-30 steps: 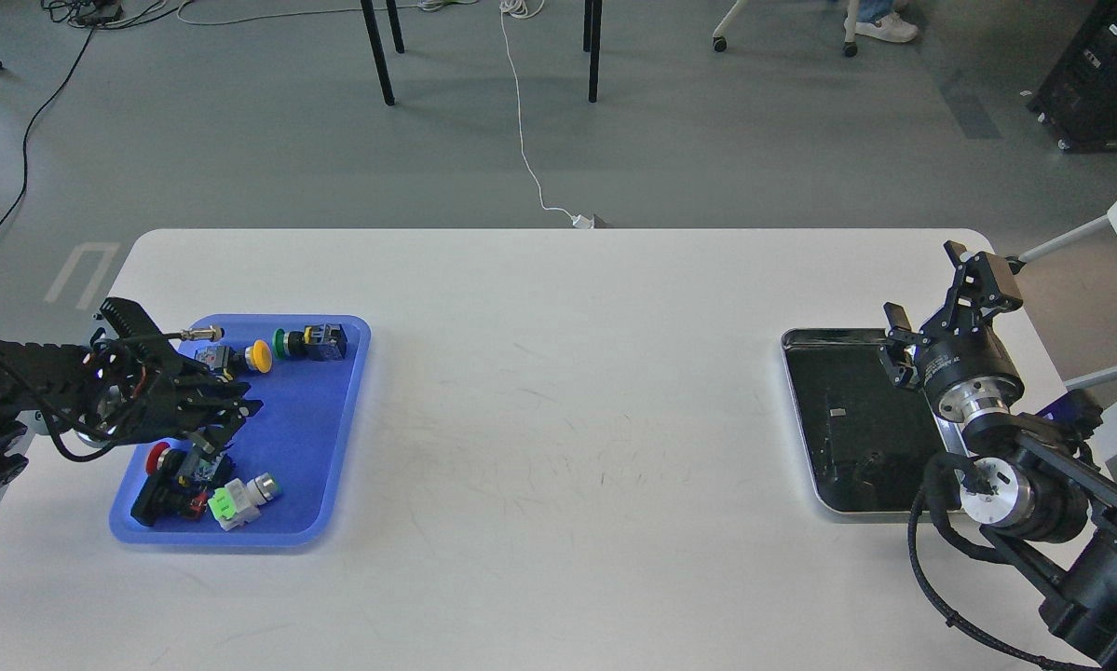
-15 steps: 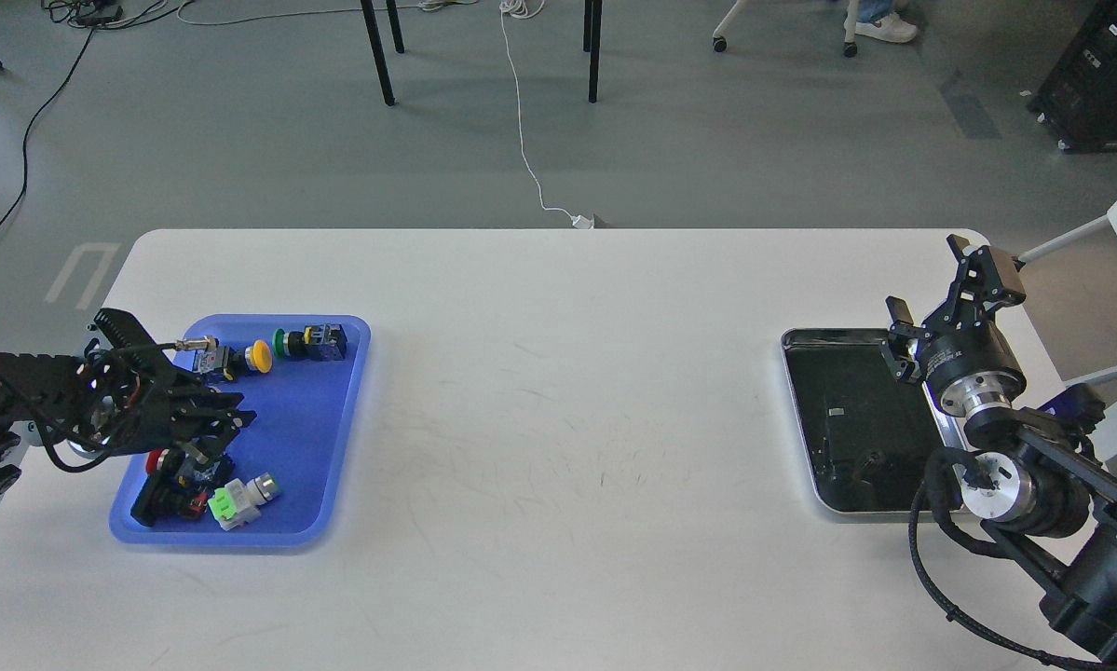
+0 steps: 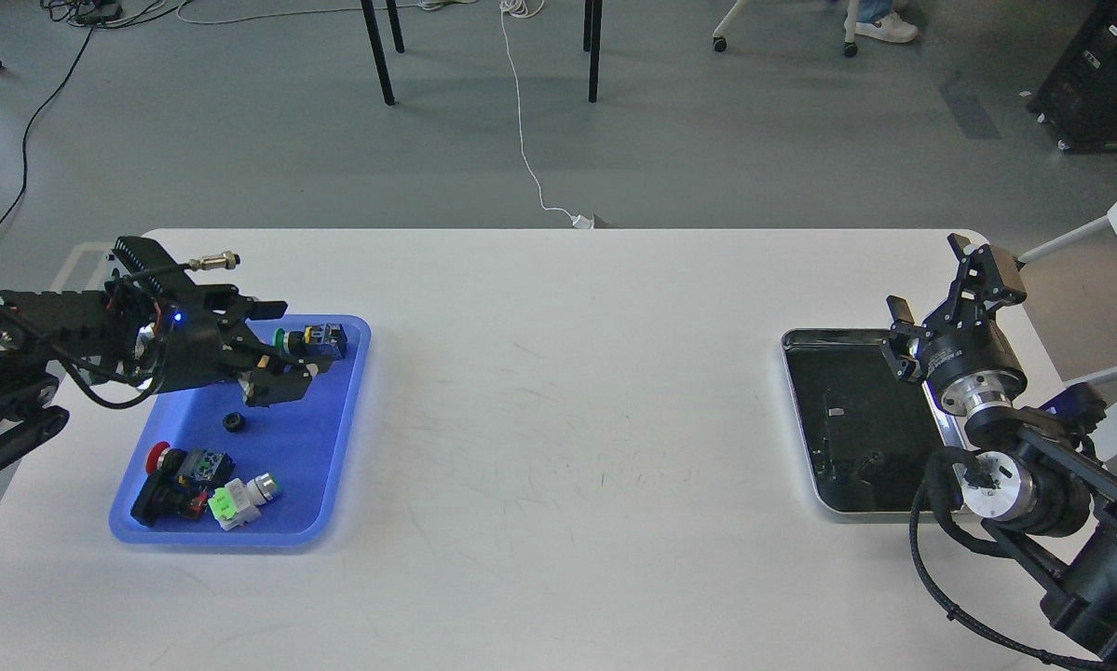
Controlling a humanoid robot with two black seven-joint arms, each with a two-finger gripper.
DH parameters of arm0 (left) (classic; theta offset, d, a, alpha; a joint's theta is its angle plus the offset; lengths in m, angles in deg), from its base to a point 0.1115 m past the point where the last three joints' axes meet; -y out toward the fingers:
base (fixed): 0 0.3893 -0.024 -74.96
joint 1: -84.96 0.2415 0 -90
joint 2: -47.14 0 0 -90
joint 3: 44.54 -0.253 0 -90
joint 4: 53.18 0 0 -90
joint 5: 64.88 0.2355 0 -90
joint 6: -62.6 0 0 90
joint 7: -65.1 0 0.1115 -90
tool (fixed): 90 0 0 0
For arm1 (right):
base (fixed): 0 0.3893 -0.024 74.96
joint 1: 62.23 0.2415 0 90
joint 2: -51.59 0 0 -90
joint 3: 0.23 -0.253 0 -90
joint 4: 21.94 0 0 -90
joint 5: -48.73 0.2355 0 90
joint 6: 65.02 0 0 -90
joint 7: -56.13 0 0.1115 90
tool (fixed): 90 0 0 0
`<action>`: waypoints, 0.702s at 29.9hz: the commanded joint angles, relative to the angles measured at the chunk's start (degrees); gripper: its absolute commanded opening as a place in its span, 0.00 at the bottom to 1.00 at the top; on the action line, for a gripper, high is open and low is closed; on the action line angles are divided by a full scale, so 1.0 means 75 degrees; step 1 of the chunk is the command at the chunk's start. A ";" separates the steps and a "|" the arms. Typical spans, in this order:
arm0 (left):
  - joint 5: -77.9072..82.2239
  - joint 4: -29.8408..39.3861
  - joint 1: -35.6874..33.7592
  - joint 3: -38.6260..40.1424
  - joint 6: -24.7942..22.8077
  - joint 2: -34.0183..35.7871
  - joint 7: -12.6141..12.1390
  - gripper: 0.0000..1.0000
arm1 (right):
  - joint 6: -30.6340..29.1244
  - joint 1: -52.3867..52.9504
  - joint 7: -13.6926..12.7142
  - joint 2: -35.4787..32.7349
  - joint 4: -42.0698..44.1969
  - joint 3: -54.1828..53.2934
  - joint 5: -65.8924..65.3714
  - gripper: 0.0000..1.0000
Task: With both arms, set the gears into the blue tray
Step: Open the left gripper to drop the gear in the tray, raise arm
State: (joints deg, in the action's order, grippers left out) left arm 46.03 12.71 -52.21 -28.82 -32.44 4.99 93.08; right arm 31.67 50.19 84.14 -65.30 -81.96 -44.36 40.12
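Note:
The blue tray (image 3: 327, 447) lies at the table's left end. One small black gear (image 3: 234, 421) rests flat on its bare middle. My left gripper (image 3: 275, 349) hovers over the tray's far half, just beyond the gear; it is open, with nothing between its fingers. At the far right, my right gripper (image 3: 933, 283) is raised over the far right corner of the steel tray (image 3: 815, 492), open and empty. No other gears can be made out.
The blue tray also holds a red button (image 3: 157, 456), a green and white connector (image 3: 233, 502) and a green button with a dark block (image 3: 312, 340). The steel tray's dark inside shows only small bits. Bare white tabletop (image 3: 567, 419) spans between the trays.
My left gripper has risen and moved toward the tray's far side. A black gear now lies where it had been. The right arm has barely shifted.

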 commanded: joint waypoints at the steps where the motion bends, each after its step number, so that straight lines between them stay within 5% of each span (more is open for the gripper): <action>1: -0.2394 0.1079 0.0019 0.0411 0.0015 -0.0156 0.0003 0.96 | -0.0001 -0.0001 -0.0001 0.0011 -0.0001 0.0048 0.0000 0.99; 6: -0.4905 0.1598 0.0335 0.0703 0.0086 -0.0893 0.0003 0.98 | -0.0059 -0.0001 -0.0001 -0.0024 -0.0024 0.0083 0.0000 0.99; 14: -0.7545 0.1563 0.3273 0.3888 0.0273 -0.3095 0.0003 0.98 | -0.0258 0.0011 -0.0001 -0.0047 -0.0165 0.0107 0.0000 0.99; 19: -0.7767 0.1528 0.4705 0.5472 0.0156 -0.4000 0.0003 0.98 | -0.1204 0.0022 -0.0001 -0.0666 -0.0516 0.0375 -0.0082 0.99; 21: -0.8037 0.1528 0.4999 0.5743 0.0075 -0.4141 -0.0377 0.98 | -0.1896 0.0150 -0.0001 -0.1217 -0.0540 0.0726 -0.0291 0.99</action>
State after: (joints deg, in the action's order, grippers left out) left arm -12.02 24.20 -18.42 10.62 -31.12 -24.13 92.79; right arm 23.59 50.38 84.14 -69.63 -85.46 -41.83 39.56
